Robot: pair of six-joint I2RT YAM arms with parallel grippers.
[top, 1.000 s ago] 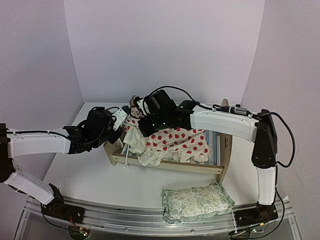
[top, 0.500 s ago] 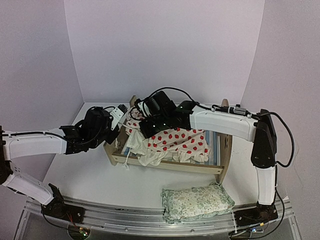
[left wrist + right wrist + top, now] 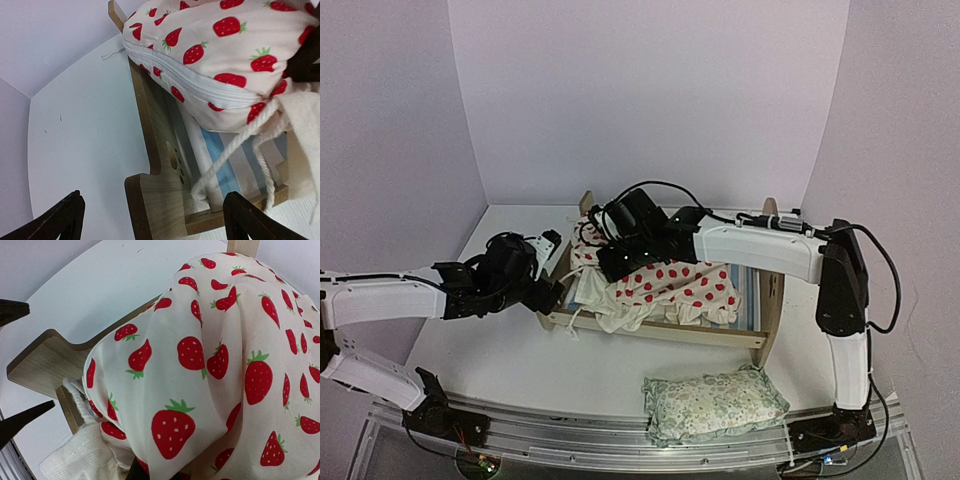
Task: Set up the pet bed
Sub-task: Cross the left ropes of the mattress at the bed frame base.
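The pet bed (image 3: 665,334) stands mid-table, a light-wood frame with a blue-and-white striped base (image 3: 220,167). A cream strawberry-print cushion (image 3: 675,283) lies bunched in it, with its left end raised. My right gripper (image 3: 617,262) is over that end, shut on the cushion fabric (image 3: 200,365), which drapes over its jaws (image 3: 145,475). My left gripper (image 3: 550,275) is open just outside the bed's left end board (image 3: 160,195), which has paw-print cutouts. Its fingers (image 3: 60,220) straddle the board without touching it. A white cord (image 3: 235,150) hangs from the cushion onto the stripes.
A green floral frilled pillow (image 3: 715,403) lies on the table (image 3: 500,350) in front of the bed, near the front edge. The bed's taller arched board (image 3: 772,290) is at the right. Purple walls enclose the back and sides.
My left gripper has opened wide and drawn back left and down from the bed's end. The right gripper stays shut on the cushion and has shifted slightly down.
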